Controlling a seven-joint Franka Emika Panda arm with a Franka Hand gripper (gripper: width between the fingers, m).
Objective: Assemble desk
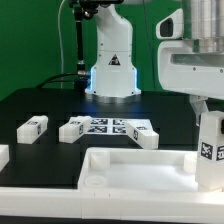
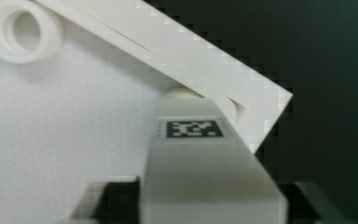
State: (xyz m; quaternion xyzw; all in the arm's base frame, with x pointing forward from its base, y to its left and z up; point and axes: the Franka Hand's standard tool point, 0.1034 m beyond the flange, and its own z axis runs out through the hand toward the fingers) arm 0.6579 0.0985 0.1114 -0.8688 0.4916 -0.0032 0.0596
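The jaws are opening around one leg [image 1: 207,145], which stands upright on the tabletop [image 1: 135,170], at the corner on the exterior view's right. In the wrist view the leg's far end sits at that corner's rim, with its tag [image 2: 194,128] facing the camera. The end touches the plastic (the leg hides the hole it is meant for). The three sockets [image 2: 19,35] I can see belong to the other corners, well apart from the leg. Spare legs [image 1: 32,126] lie on the black table [image 1: 30,105] beside the marker board [image 1: 112,126].

To seat the leg well, I would keep it plumb and centre it over the corner socket rather than the rim. Then I would work it in slowly with a firm grip. Pressing down off-centre would probably tip or slide the tabletop, though a white rail braces its front edge.
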